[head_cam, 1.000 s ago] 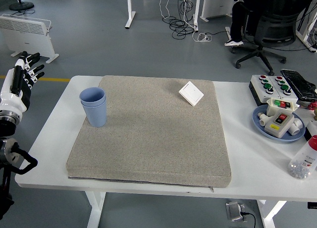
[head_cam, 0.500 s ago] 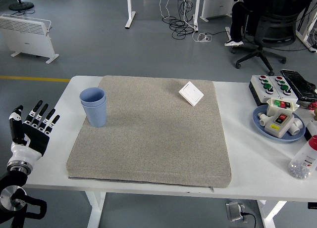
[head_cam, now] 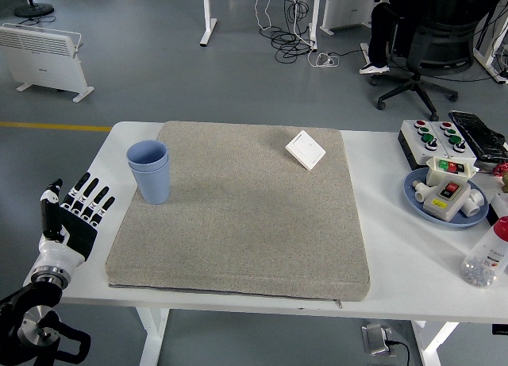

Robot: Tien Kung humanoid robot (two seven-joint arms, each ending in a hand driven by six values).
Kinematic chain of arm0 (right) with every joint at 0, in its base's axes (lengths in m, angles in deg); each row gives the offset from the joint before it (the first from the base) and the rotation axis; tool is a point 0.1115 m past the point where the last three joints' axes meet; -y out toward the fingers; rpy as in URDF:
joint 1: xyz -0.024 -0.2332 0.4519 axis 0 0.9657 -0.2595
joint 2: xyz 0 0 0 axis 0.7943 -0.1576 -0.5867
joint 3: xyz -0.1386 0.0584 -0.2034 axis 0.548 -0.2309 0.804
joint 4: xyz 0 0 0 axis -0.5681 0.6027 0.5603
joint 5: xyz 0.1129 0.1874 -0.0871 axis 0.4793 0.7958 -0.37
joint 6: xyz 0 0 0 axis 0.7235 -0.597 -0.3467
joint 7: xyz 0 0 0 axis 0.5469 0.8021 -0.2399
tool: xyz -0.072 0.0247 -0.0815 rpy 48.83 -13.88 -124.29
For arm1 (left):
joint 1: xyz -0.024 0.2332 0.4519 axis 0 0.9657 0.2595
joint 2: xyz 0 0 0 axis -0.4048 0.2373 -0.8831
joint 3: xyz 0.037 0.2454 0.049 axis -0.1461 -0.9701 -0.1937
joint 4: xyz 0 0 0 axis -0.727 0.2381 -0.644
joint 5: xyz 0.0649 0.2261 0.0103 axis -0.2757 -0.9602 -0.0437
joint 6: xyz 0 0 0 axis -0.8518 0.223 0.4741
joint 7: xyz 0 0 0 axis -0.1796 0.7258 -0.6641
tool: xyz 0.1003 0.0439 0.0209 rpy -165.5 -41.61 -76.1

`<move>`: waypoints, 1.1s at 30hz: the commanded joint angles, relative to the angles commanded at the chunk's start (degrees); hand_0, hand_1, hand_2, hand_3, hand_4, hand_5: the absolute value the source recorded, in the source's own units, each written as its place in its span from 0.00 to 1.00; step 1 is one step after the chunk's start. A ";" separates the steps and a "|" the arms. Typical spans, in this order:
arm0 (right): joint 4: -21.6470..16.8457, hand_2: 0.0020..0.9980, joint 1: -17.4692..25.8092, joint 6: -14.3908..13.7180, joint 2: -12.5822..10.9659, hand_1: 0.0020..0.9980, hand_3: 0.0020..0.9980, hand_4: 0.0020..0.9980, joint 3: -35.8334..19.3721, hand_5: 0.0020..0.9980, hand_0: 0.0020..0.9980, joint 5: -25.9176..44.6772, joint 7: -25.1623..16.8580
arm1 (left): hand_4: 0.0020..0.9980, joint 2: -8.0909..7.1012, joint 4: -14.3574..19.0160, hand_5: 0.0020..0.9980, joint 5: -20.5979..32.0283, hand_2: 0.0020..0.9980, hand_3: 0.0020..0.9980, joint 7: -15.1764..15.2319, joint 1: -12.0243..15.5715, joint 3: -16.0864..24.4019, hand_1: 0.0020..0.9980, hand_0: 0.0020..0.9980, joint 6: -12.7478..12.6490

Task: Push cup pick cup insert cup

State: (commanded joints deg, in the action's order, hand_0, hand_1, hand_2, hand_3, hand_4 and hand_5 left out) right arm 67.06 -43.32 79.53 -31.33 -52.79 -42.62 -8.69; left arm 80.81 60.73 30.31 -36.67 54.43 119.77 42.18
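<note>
Two blue cups point(head_cam: 150, 171) stand nested, one inside the other, upright on the left part of the grey mat point(head_cam: 238, 215). My left hand point(head_cam: 73, 215) hovers over the table's left edge, below and to the left of the cups, apart from them, fingers spread and holding nothing. The right arm is out of view.
A white wall switch point(head_cam: 305, 149) lies at the mat's far right. At the table's right edge sit a button box point(head_cam: 437, 138), a blue plate point(head_cam: 441, 213) with switch parts, and a clear bottle point(head_cam: 485, 260). A person sits in an office chair point(head_cam: 429, 40) far behind.
My left hand dropped from beside the table's far left down toward the near edge, then moved right and slightly down, closer to the mat. The cups have not moved.
</note>
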 joint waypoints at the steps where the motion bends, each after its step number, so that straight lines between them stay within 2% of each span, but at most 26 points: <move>1: 0.00 0.69 -0.02 0.00 0.00 0.67 0.57 0.11 0.00 0.47 0.76 0.00 0.00 | 0.59 0.00 -0.02 1.00 -0.01 0.92 0.83 -0.06 -0.01 0.00 0.87 0.85 0.02; 33: 0.00 0.69 -0.62 0.03 -0.19 0.67 0.57 0.10 -0.11 0.46 0.76 0.05 -0.10 | 0.59 0.00 -0.82 1.00 -0.20 0.94 0.85 -0.76 -0.68 0.11 0.88 0.86 -0.72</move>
State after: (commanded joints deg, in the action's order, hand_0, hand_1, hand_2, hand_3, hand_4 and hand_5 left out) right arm 67.06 -43.95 79.56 -31.52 -52.90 -42.57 -8.79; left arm 80.81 59.91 30.10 -37.43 53.76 119.88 41.46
